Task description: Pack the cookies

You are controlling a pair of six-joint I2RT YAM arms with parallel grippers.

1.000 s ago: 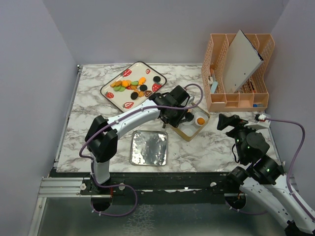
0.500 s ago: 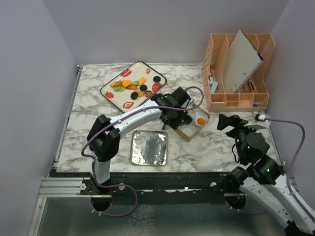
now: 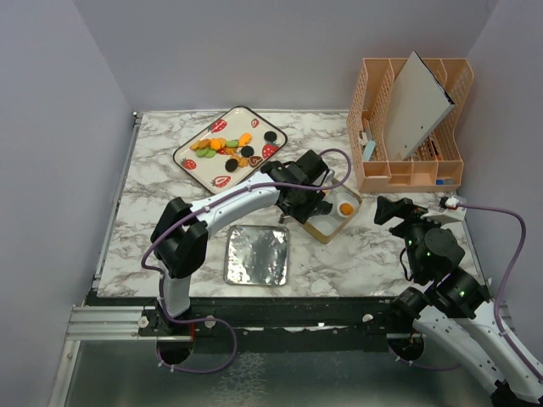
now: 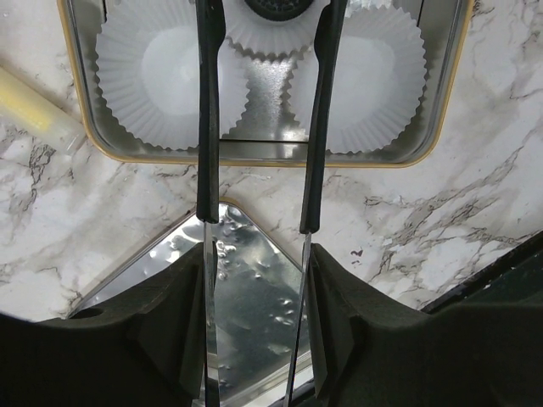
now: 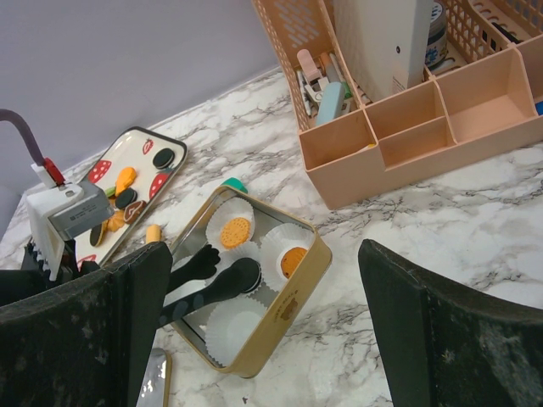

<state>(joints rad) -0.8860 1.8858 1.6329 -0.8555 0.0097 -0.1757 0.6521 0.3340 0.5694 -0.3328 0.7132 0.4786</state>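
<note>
Table (image 3: 170,212) carries the tin (image 5: 288,318). Tray (image 3: 206,172) holding most cookies (image 3: 229,146) sits left of the tin, farther back. Left jaws hang above the tin, slightly apart; one black cookie (image 4: 271,7) lies in a cup (image 4: 271,41) between their tips, untouched. Right jaws gape, right of the tin.

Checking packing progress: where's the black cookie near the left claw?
Right wrist view: the black cookie sits inside the gold tin, between the fingers of the left claw, beside the orange cookie.
</note>
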